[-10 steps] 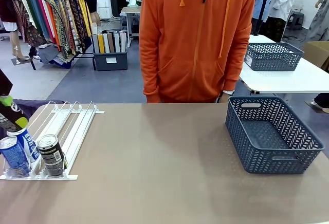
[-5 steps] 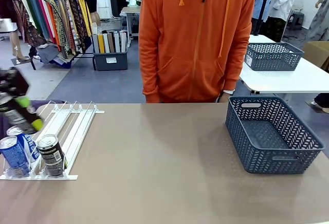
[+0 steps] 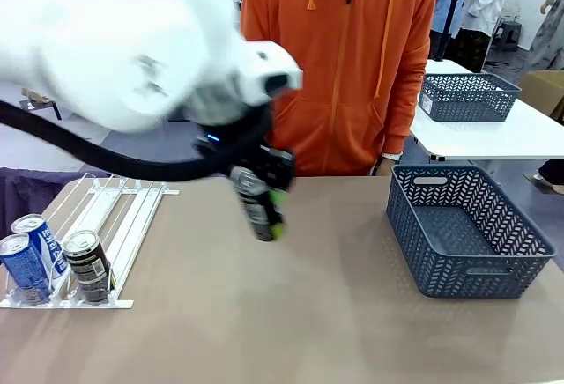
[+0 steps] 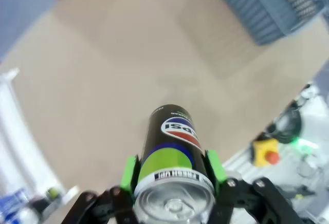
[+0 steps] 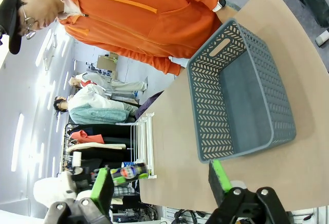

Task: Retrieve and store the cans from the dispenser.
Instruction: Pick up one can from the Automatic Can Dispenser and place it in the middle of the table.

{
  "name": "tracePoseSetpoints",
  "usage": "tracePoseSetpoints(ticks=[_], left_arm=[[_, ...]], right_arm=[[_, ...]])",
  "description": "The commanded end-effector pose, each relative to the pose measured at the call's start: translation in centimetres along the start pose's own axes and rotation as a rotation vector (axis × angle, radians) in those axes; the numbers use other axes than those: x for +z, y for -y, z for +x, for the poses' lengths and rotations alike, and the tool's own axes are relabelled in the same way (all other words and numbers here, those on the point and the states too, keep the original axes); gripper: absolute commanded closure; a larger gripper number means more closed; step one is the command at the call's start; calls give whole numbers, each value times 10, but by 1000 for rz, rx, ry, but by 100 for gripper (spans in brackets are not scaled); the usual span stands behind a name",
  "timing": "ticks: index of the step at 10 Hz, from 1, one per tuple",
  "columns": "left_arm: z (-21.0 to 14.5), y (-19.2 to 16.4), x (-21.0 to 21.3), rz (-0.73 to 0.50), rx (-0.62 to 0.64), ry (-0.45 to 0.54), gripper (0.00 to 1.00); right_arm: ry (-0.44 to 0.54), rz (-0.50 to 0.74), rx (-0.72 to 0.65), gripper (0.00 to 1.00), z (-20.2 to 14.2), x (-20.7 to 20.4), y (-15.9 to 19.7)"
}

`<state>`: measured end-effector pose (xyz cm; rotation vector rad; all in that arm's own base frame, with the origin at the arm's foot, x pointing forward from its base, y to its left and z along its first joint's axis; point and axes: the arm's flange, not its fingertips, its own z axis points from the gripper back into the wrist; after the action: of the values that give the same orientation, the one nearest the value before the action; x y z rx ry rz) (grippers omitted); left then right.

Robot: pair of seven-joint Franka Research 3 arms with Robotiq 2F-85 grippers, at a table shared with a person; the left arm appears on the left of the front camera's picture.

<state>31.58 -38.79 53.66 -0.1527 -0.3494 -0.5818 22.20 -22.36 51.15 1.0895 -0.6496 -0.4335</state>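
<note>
Black aluminium drink can (image 4: 174,131) with a green band and a red, white and blue logo sits clamped between the green pads (image 4: 129,171) of the left gripper (image 3: 265,213). The jaws grip it across the body just below the silver top, which leaves the base free to go down first. In the front view it hangs tilted over the bare middle of the brown table (image 3: 308,322), between dispenser and basket and touching neither. I judge this to be a carry from one to the other.

The white rail dispenser (image 3: 132,221) lies at the table's left end. 3 more cans rest against its low front lip: 2 blue-and-white cans (image 3: 37,241) and 1 dark can (image 3: 88,265). The sloped rails bring them to the front, where a gripper can reach them.

The dark grey lattice basket (image 3: 467,225) stands empty at the right end, open-topped, well apart from the held can. The right gripper (image 5: 160,180) has its jaws apart with nothing between them, near the basket but clear of the left arm's path. A person in an orange hoodie (image 3: 339,67) stands behind the far edge.
</note>
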Motion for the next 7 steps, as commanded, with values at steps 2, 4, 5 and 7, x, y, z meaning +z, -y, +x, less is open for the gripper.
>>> tracePoseSetpoints(ticks=[2,4,5,7], left_arm=[[12,16,-77,12,-104,-36,100],[15,19,-106,1,-105,-108,100],[16,20,-118,29,-118,-116,100],[25,14,-127,47,-147,-98,100]], right_arm=[[15,32,23,0,2,-1,0],[15,32,23,0,2,-1,0],[15,32,23,0,2,-1,0],[15,32,23,0,2,-1,0]])
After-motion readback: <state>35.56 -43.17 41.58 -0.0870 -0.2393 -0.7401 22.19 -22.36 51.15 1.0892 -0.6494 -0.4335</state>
